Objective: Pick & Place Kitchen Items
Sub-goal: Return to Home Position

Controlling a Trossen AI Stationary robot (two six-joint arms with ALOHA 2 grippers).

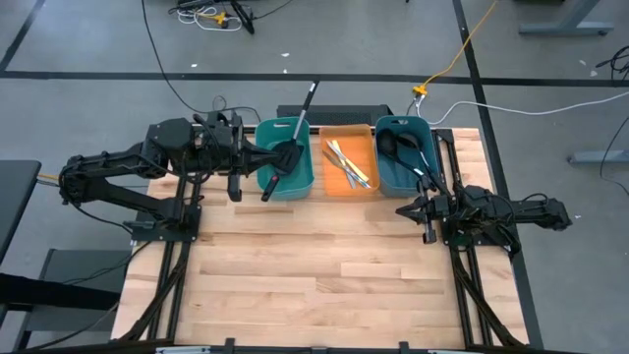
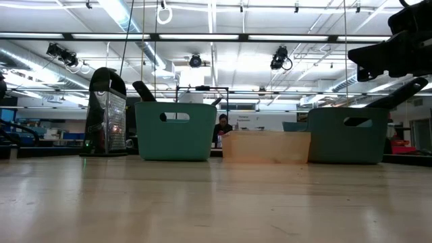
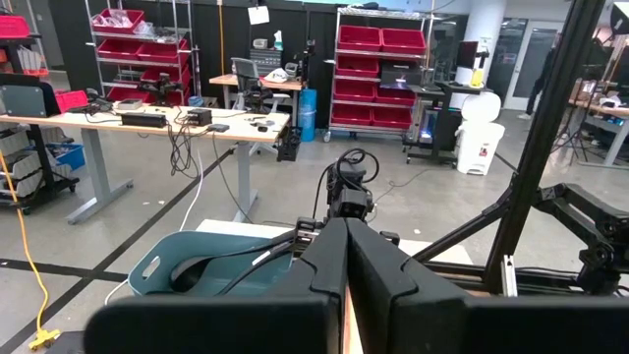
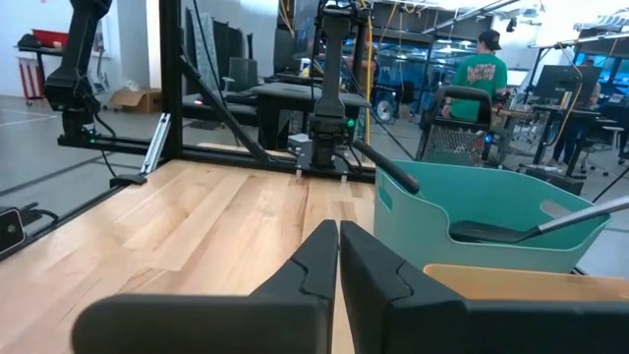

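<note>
My left gripper (image 1: 278, 157) (image 3: 344, 241) hangs shut and level above the left teal bin (image 1: 285, 172), fingers toward the table's right, holding nothing. A black spatula (image 1: 300, 123) leans in that bin, its handle sticking out over the far rim. Thin yellow and white sticks (image 1: 346, 162) lie in the orange bin (image 1: 349, 187). Black ladles (image 1: 398, 146) rest in the right teal bin (image 1: 401, 167) (image 3: 167, 270). My right gripper (image 1: 403, 208) (image 4: 337, 246) is shut, level, well above the table just in front of the right bin, fingers toward the left.
The three bins stand in a row along the far edge (image 2: 172, 131) (image 2: 266, 147) (image 2: 347, 135). Bare wooden tabletop (image 1: 324, 275) fills the near half. Dark frame rails run along both table sides (image 1: 162, 265) (image 1: 472, 285). A person (image 4: 482, 74) stands in the room beyond.
</note>
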